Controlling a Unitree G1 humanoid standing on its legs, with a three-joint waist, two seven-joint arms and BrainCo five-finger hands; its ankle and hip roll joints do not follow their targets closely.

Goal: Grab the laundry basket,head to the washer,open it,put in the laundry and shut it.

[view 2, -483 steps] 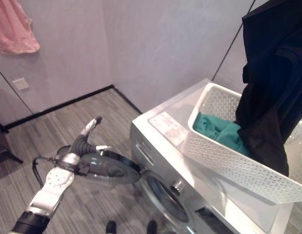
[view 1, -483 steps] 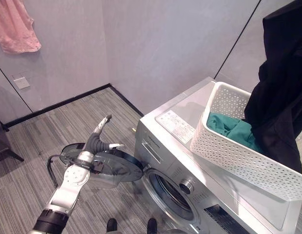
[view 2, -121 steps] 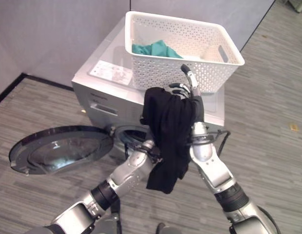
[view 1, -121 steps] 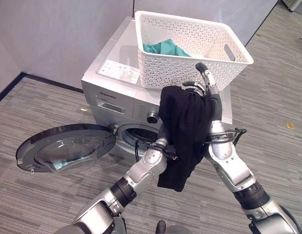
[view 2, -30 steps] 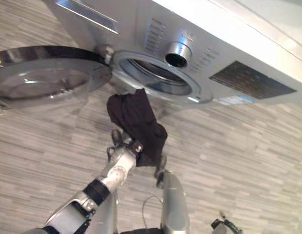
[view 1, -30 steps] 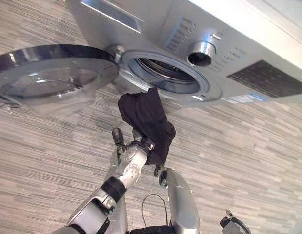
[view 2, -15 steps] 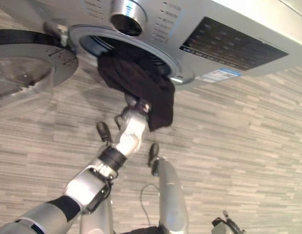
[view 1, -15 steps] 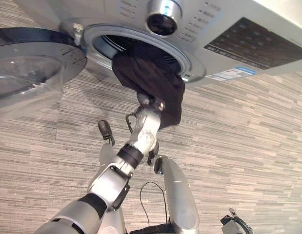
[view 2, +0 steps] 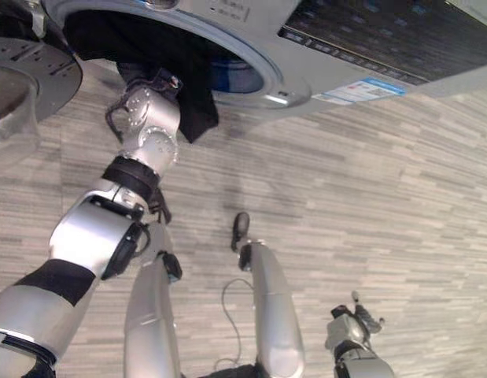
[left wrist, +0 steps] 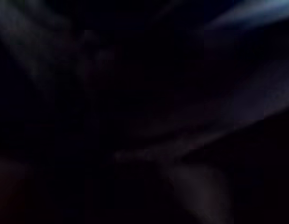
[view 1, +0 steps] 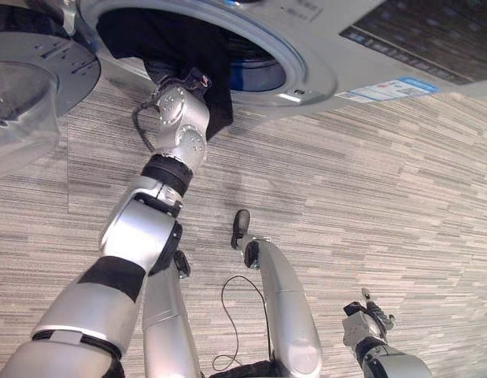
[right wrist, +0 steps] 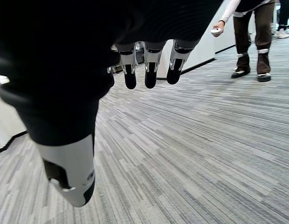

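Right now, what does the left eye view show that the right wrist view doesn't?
Left eye view: the silver washing machine with its round door open and a black garment partly in its opening. Right wrist view: a person standing far off. Both: the grey striped floor and the open right hand.

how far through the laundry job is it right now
Done: the washer door stands open. In hand: the left hand reaches into the drum opening with the black garment, part of which hangs over the rim. The right hand hangs open and idle. Left: getting the garment fully in, any other laundry, shutting the door.
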